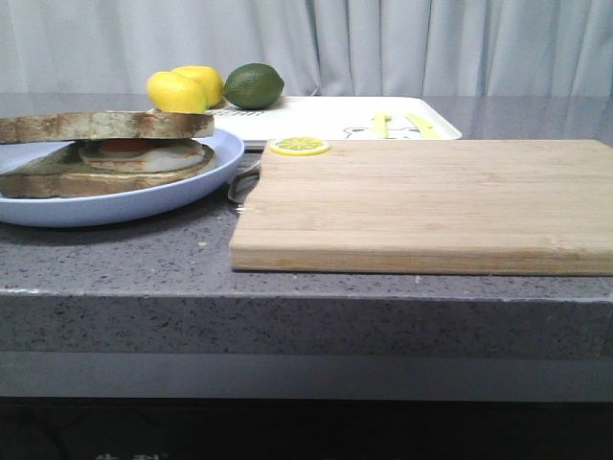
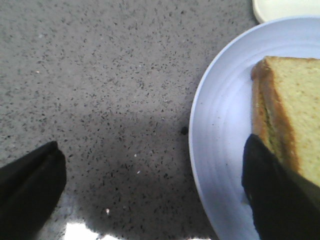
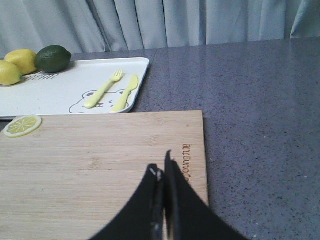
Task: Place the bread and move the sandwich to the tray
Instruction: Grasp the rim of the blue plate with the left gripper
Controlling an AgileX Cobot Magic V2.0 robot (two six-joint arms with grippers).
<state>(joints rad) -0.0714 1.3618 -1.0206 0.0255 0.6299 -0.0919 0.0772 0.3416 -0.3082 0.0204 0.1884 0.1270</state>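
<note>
Grey speckled counter point(image 1: 144, 254) carries the sandwich point(image 1: 105, 151) on its blue plate point(image 2: 220, 150). Left gripper point(image 2: 150, 185) hangs above with fingers spread wide, one over the plate. Right gripper point(image 3: 162, 175), fingers pressed together, hovers over the cutting board point(image 3: 100, 165).

Hand point(image 3: 163, 200): fingers pressed together, over the cutting board point(image 3: 90, 165)
Board: lemon slice point(image 3: 22, 125) at corner
Tray point(image 3: 60, 92): fork point(image 3: 103, 89), knife point(image 3: 125, 92), two lemons point(image 3: 12, 67), avocado point(image 3: 52, 58)
</note>
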